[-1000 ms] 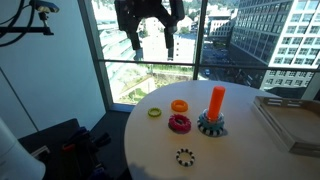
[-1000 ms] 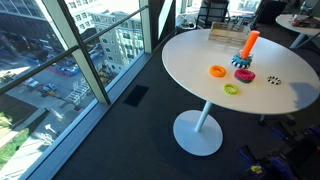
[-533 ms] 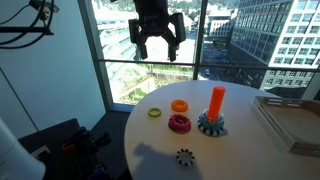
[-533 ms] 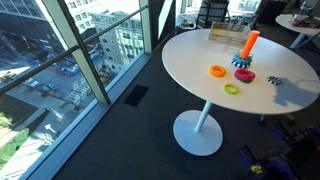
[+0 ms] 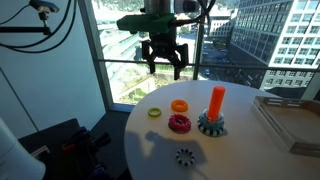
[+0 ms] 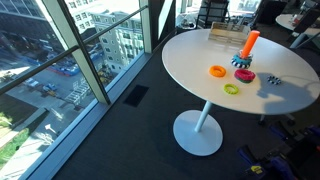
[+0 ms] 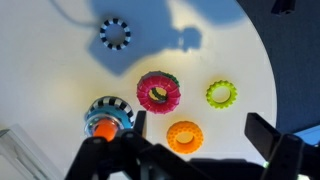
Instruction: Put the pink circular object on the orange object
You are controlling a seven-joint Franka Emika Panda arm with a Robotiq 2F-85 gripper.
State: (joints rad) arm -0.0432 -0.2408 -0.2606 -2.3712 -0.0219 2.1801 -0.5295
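Note:
The pink ring (image 5: 180, 123) lies on a green ring on the white round table (image 5: 240, 160), beside the orange peg (image 5: 216, 101) on its teal gear base (image 5: 211, 125). It also shows in the other exterior view (image 6: 244, 76) and the wrist view (image 7: 158, 92). The peg shows from above in the wrist view (image 7: 103, 127) and in an exterior view (image 6: 249, 43). My gripper (image 5: 164, 66) hangs open and empty high above the table's far edge. In the wrist view my gripper (image 7: 200, 138) is over the flat orange ring (image 7: 185, 135), with fingers (image 7: 270, 138) spread wide.
A flat orange ring (image 5: 179, 106), a small yellow-green ring (image 5: 155, 112) and a black-and-white gear ring (image 5: 185, 156) lie on the table. A light wooden tray (image 5: 290, 120) sits at the table's side. Floor-to-ceiling windows stand behind.
My gripper has come down and moved over the table's far side; its shadow on the table has shifted towards the rings. The objects have not moved.

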